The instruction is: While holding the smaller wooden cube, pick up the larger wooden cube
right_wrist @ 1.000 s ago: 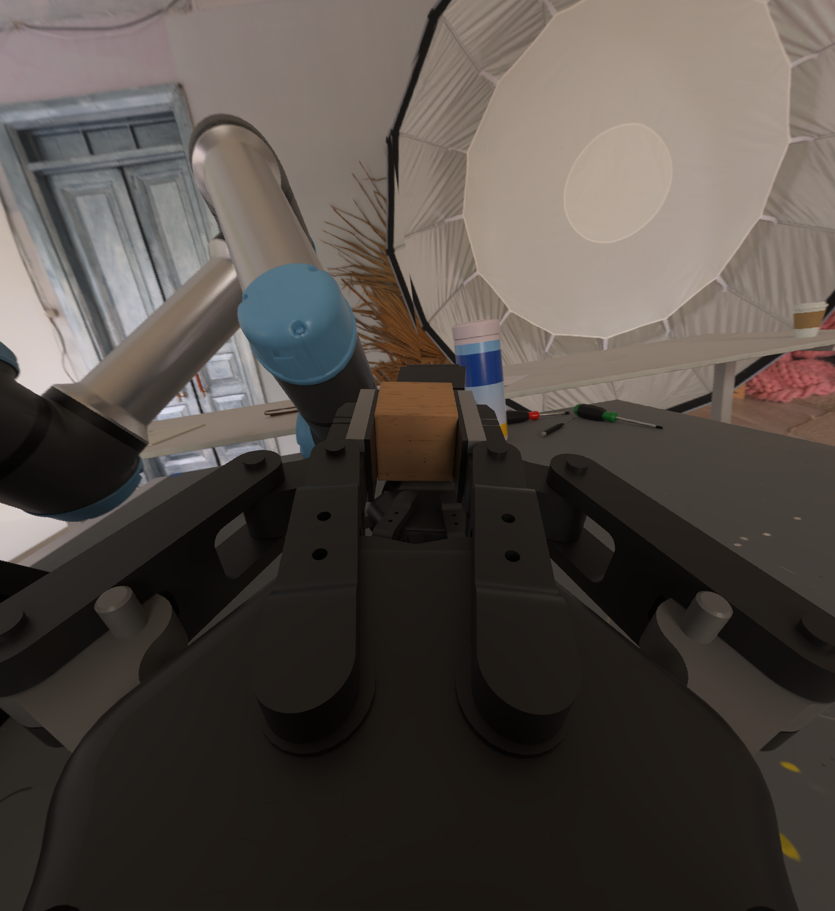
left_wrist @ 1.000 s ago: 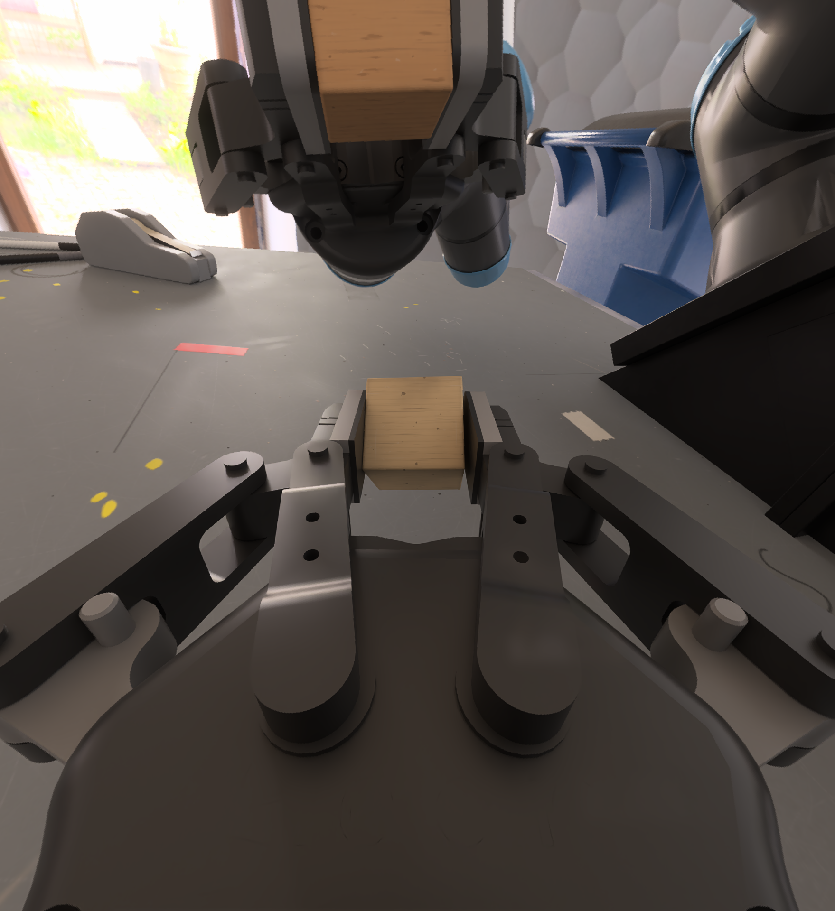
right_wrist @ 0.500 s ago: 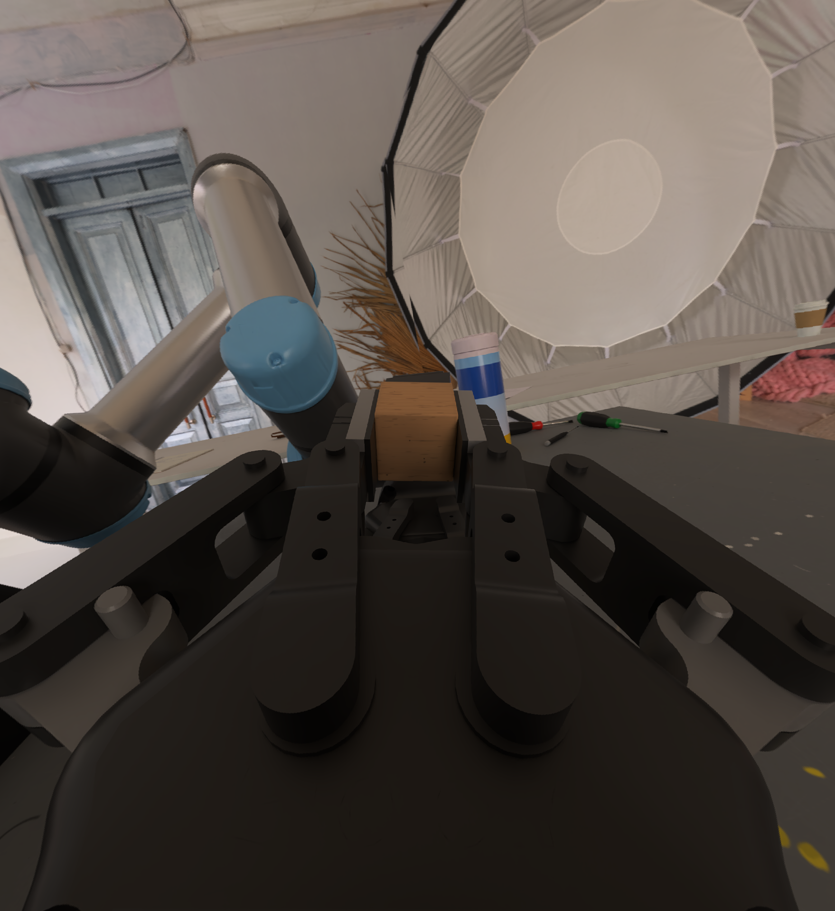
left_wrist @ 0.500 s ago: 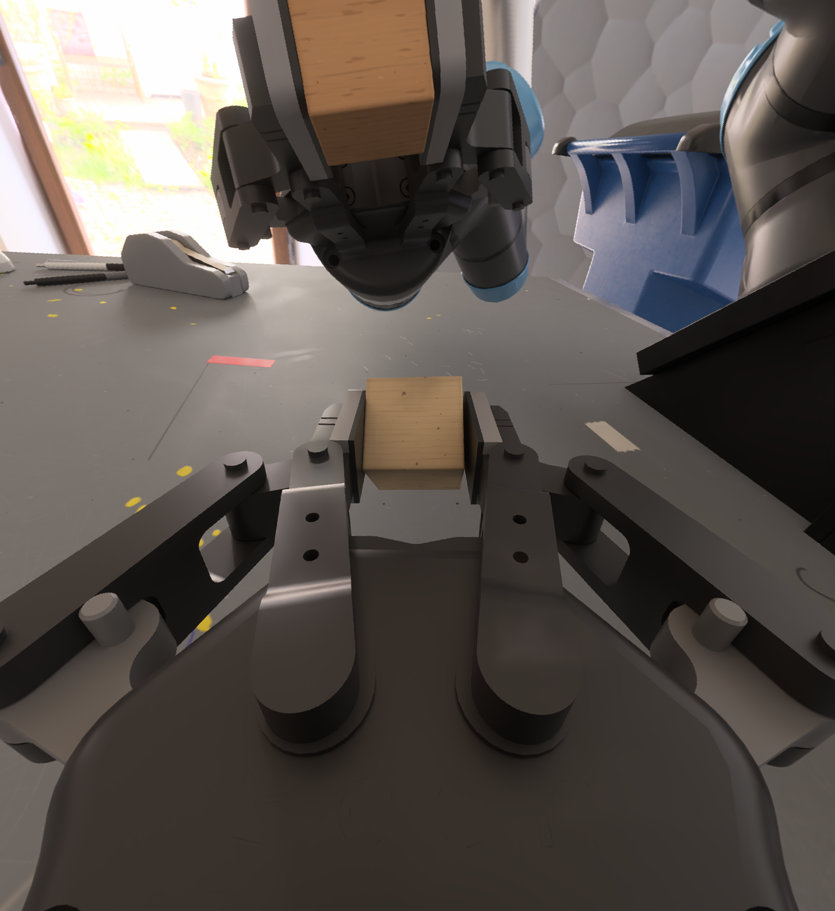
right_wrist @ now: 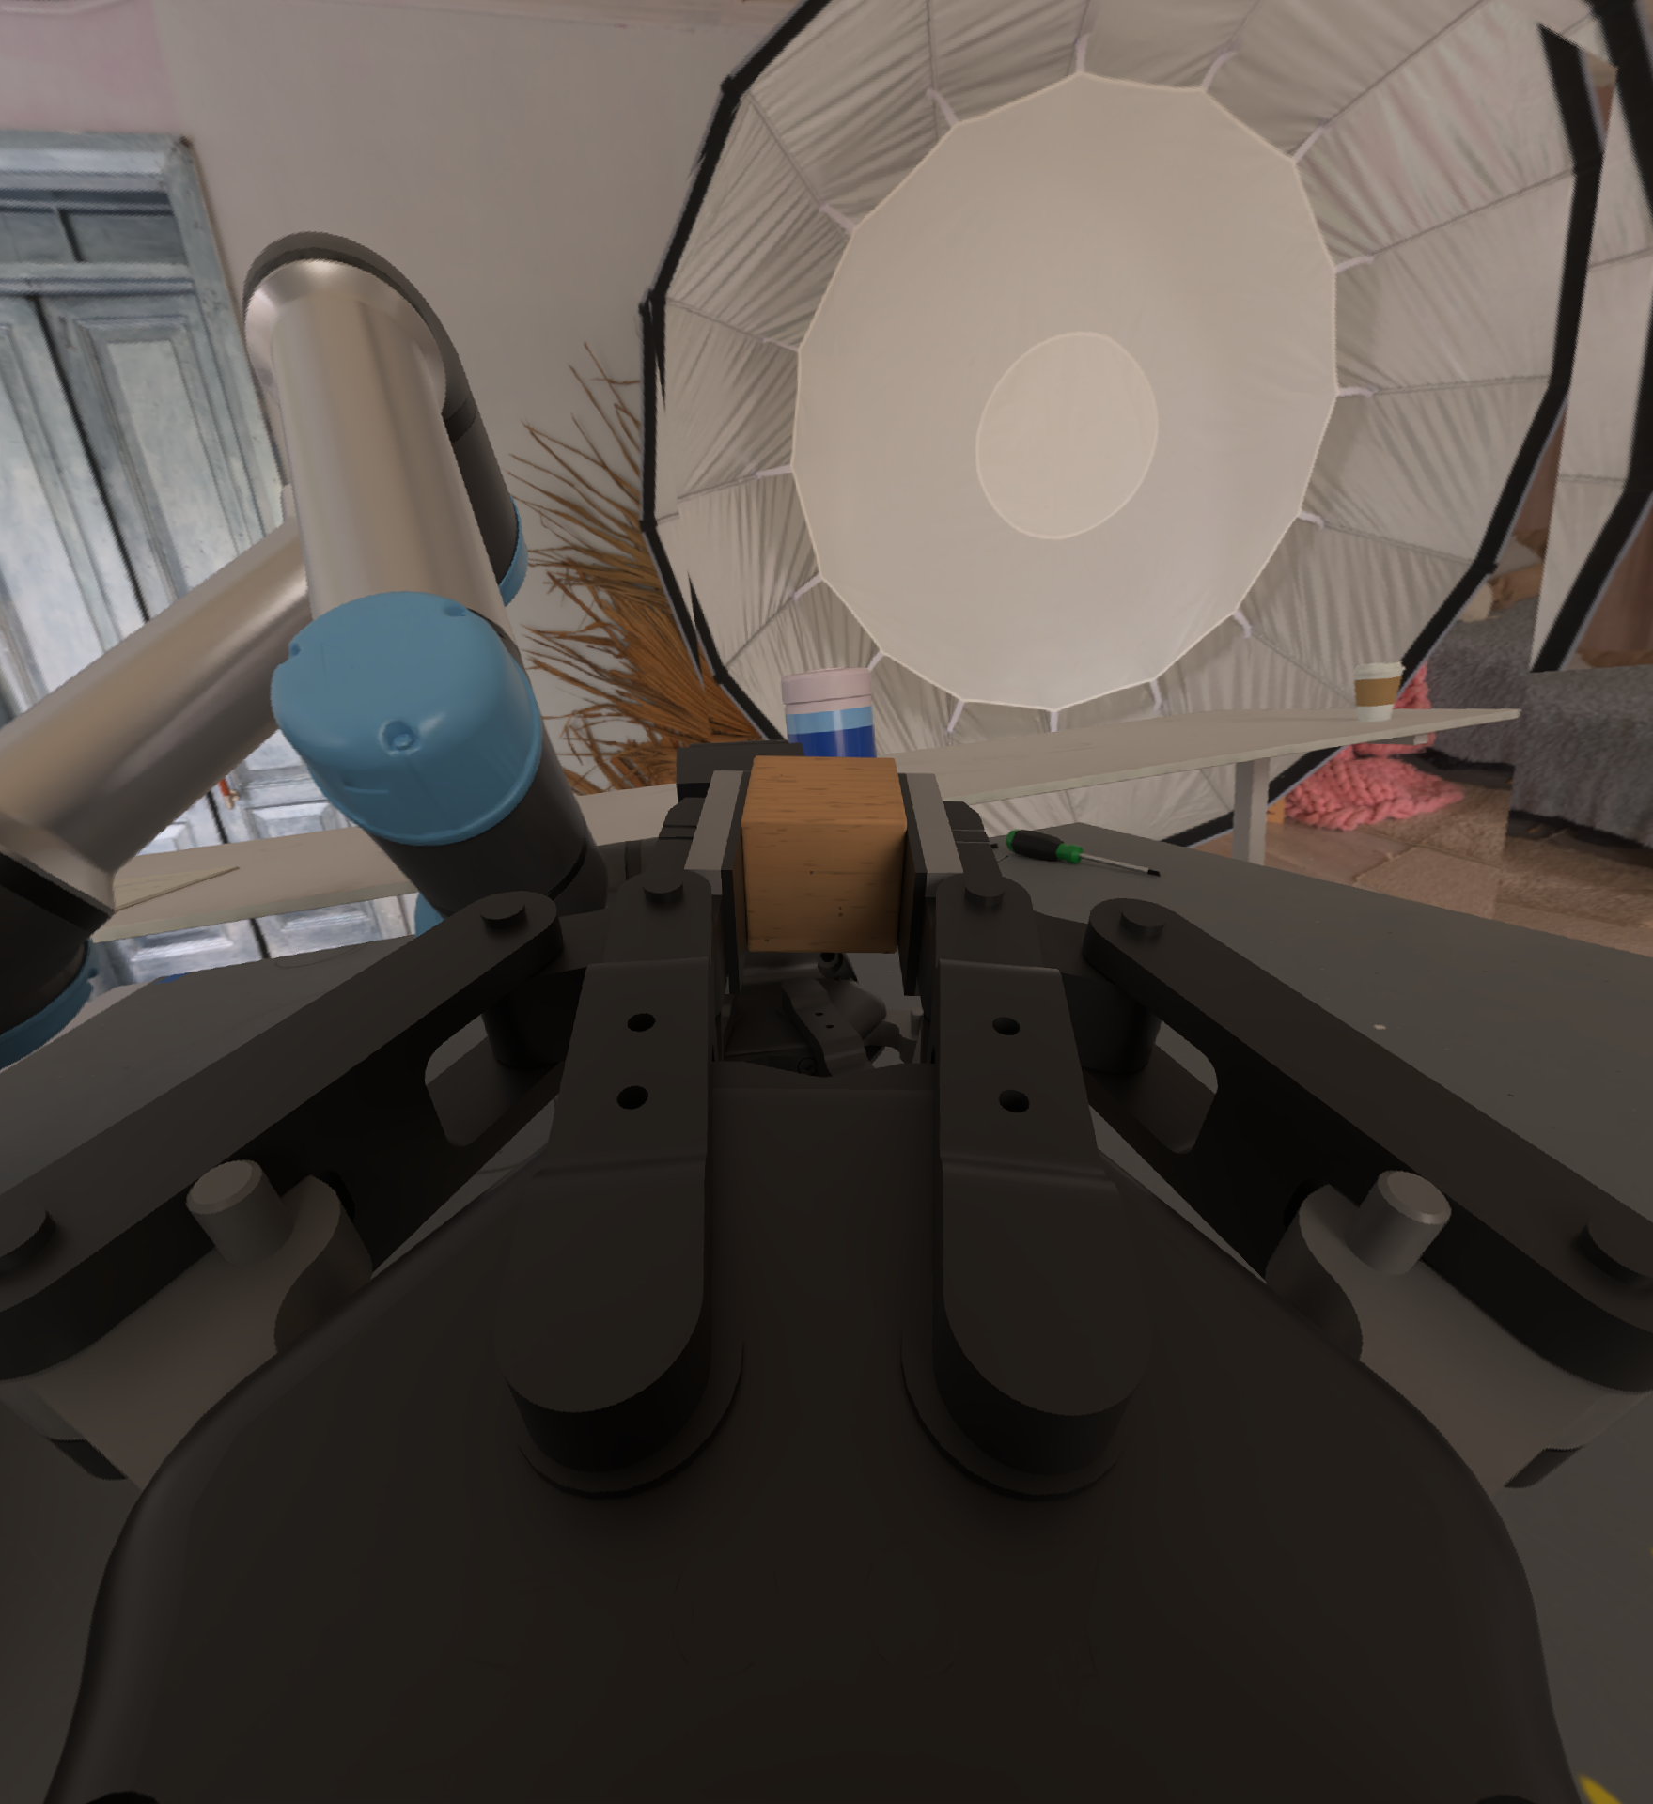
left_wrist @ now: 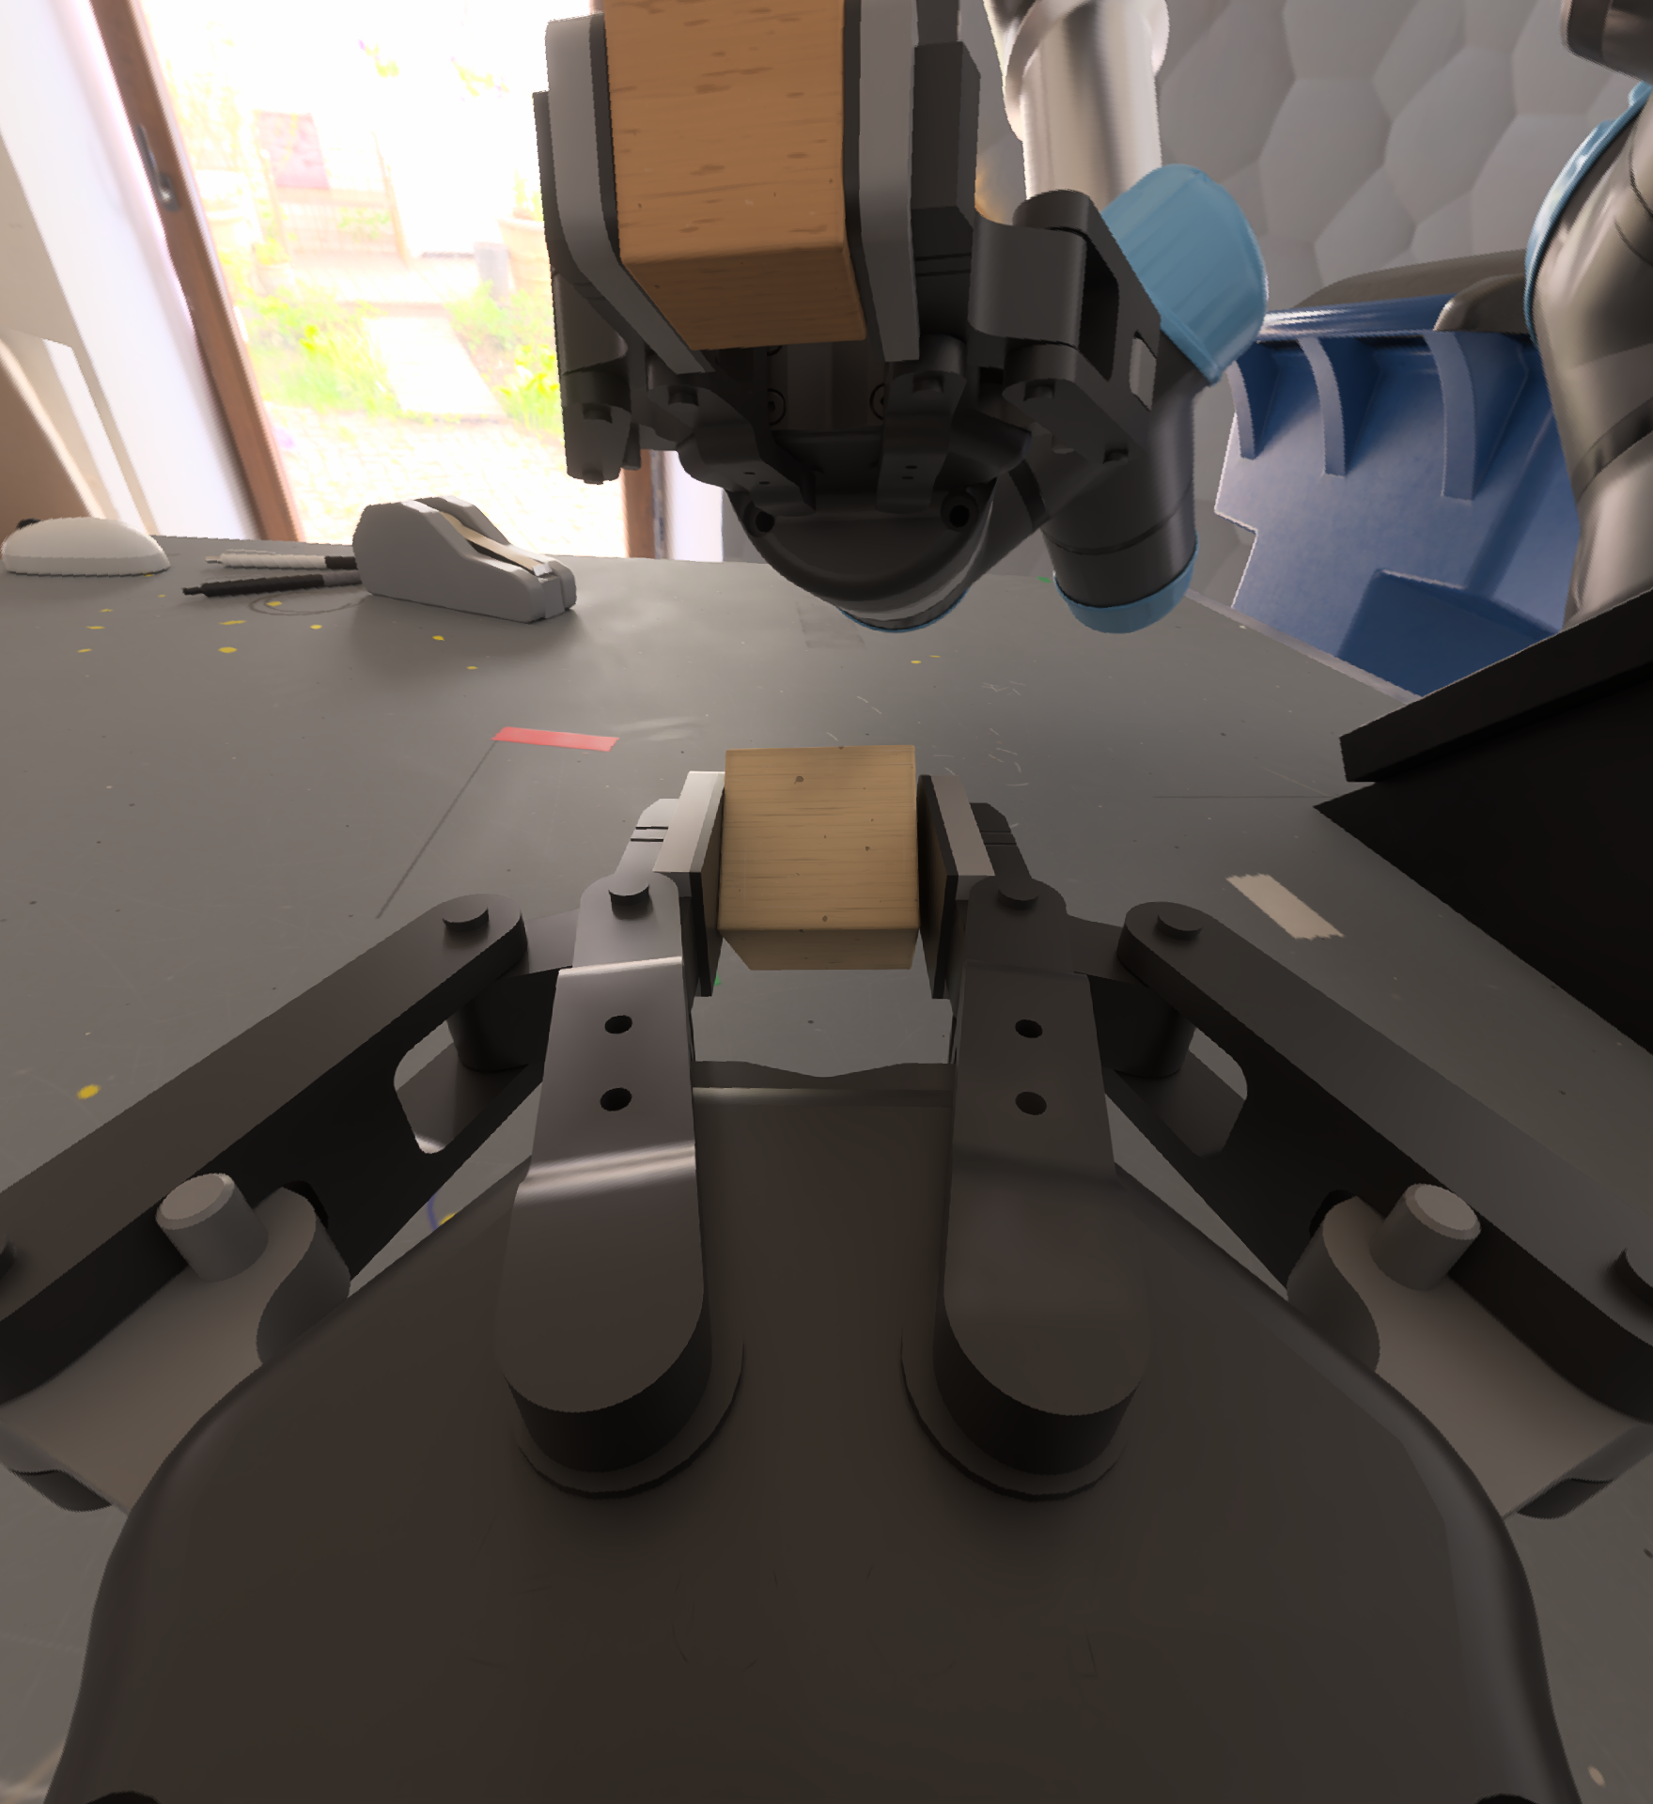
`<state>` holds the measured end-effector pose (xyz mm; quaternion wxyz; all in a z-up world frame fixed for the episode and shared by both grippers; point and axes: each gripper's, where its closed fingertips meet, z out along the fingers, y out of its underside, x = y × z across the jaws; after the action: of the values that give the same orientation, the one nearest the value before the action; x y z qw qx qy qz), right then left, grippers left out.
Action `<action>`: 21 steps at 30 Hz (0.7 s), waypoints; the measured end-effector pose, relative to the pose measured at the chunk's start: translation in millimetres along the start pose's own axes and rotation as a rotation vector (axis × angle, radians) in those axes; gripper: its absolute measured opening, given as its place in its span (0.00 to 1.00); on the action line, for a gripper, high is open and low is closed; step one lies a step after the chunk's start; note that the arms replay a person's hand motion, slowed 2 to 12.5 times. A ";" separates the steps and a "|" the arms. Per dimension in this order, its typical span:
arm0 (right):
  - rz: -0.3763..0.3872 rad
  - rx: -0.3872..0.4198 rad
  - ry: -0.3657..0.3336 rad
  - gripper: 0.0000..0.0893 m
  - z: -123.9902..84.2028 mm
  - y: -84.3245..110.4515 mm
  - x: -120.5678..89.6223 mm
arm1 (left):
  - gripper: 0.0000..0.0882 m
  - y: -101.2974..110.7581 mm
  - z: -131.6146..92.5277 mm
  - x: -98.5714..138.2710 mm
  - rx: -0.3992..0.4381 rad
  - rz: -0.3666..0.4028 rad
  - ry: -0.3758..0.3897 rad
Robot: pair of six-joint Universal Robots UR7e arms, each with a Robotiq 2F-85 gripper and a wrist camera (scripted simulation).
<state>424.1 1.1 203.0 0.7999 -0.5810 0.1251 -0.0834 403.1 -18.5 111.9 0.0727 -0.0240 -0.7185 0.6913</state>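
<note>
My left gripper [left_wrist: 819,830] is shut on the pale, larger wooden cube [left_wrist: 817,864] and holds it clear above the dark grey table [left_wrist: 266,830]. My right gripper [right_wrist: 822,840] is shut on the darker, smaller wooden cube [right_wrist: 822,864], held in the air and pointing level across the table. In the left wrist view the right gripper [left_wrist: 803,439] hangs close above and ahead, with its cube [left_wrist: 734,166] between its fingers. The left arm's blue-capped joint [right_wrist: 402,722] shows at the left of the right wrist view.
A grey tape dispenser [left_wrist: 456,566], pens [left_wrist: 266,576] and a white mouse [left_wrist: 80,547] lie at the far left edge. A blue bin [left_wrist: 1388,469] and a black box [left_wrist: 1535,830] stand to the right. A screwdriver [right_wrist: 1066,851] and a blue canister [right_wrist: 827,717] are beyond the right gripper.
Both grippers keep their cubes. In the left wrist view the right gripper has drifted right and looks about the same size, and more of the table's far left shows. The right wrist view has swung right.
</note>
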 end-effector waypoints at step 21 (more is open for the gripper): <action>0.001 0.082 0.021 0.28 0.0 -11.1 -0.8 | 0.38 -13.0 1.9 7.2 0.093 -0.126 0.044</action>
<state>423.5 -2.1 213.6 0.8217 -0.5468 0.1302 -0.0941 396.6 -20.0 125.3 0.1332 0.0094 -0.6838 0.7173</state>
